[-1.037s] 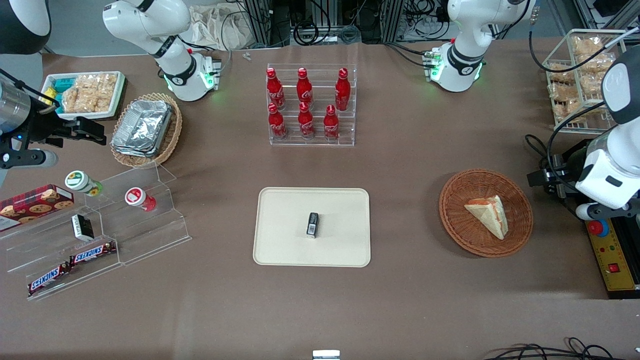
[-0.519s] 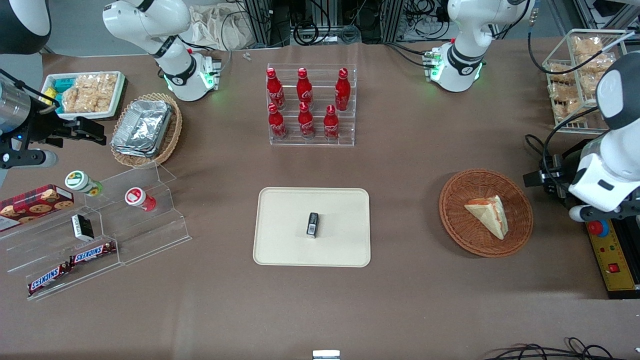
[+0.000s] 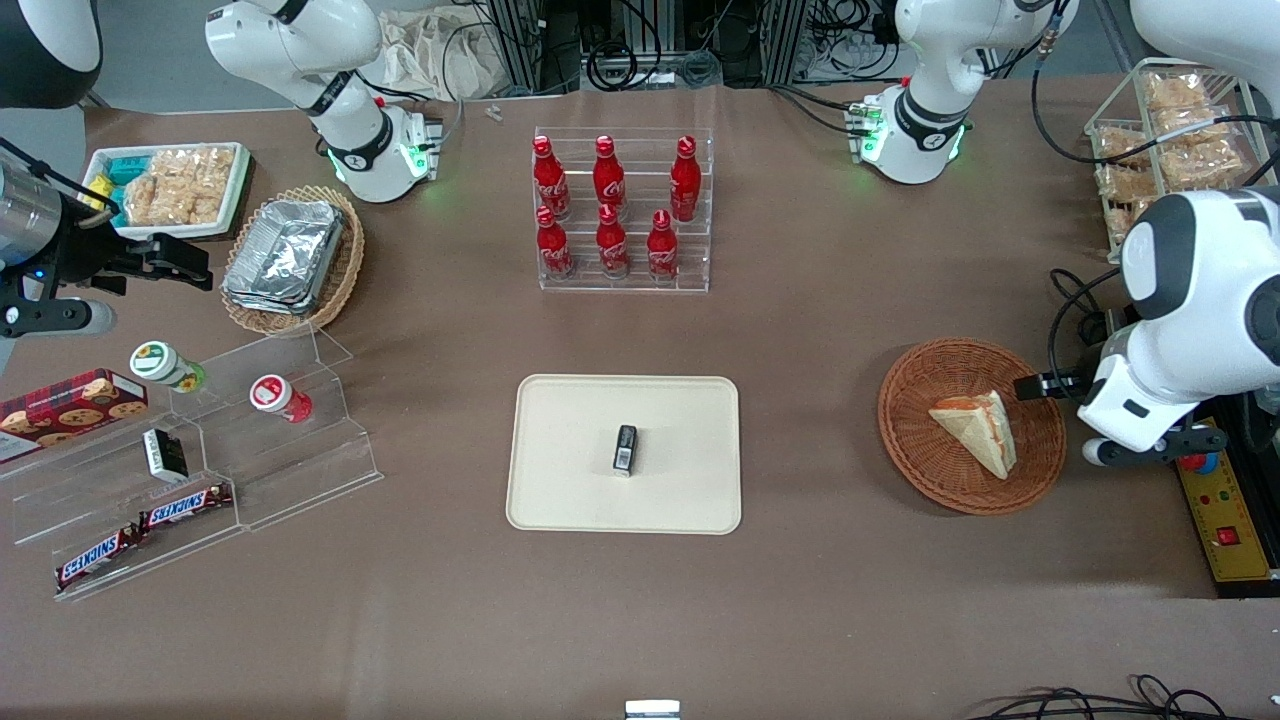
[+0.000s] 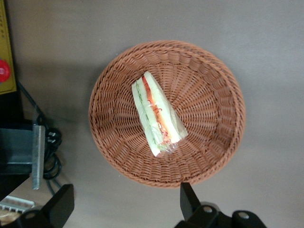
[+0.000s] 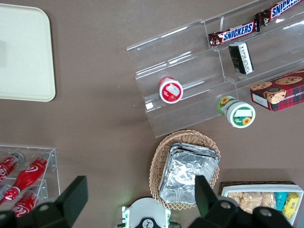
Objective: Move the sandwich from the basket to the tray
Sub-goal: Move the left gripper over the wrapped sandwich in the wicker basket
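The gripper [image 3: 1040, 385] hovers at the basket's [image 3: 930, 480] rim at the frame's right, fingers spread wide and empty, not yet lined up to straddle the sandwich [image 3: 975, 432] lying inside. The tray [image 3: 560, 440] waits at centre.

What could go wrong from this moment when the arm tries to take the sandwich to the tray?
The sandwich lies slanted in the basket, so the open end effector, above the basket's rim, might close across its soft filling edge and squash it or let it slip. The light basket could also lift or slide during the grasp. On the tray a small black object sits in the middle, so the sandwich might land on it.
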`<state>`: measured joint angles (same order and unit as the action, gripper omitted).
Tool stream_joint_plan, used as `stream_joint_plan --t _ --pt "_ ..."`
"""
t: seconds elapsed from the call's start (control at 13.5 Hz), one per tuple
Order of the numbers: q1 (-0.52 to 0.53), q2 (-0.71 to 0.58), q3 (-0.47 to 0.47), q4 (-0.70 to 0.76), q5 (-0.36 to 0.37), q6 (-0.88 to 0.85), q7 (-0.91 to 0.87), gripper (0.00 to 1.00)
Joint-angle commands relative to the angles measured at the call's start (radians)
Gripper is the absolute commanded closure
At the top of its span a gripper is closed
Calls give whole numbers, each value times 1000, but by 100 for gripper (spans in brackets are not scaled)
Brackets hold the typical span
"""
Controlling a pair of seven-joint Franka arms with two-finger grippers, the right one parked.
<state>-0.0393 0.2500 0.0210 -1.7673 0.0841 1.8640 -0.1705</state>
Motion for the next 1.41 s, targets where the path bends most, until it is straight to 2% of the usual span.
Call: stream_joint_plan --t 0.0,0.15,0.37,0.52,0.74,1.19,1.33 --pt "4 -46 1 -144 -20 119 -11 0" --pt "15 -37 1 -229 -52 255 -79 0" --pt "27 -38 2 -336 -52 385 -135 0" --pt "44 -17 1 -330 -63 405 -211 0" --pt "44 -14 1 -319 -145 445 -282 0" --pt "41 8 -6 -284 -150 452 -394 1" --pt "42 18 -6 -287 -174 460 -397 1"
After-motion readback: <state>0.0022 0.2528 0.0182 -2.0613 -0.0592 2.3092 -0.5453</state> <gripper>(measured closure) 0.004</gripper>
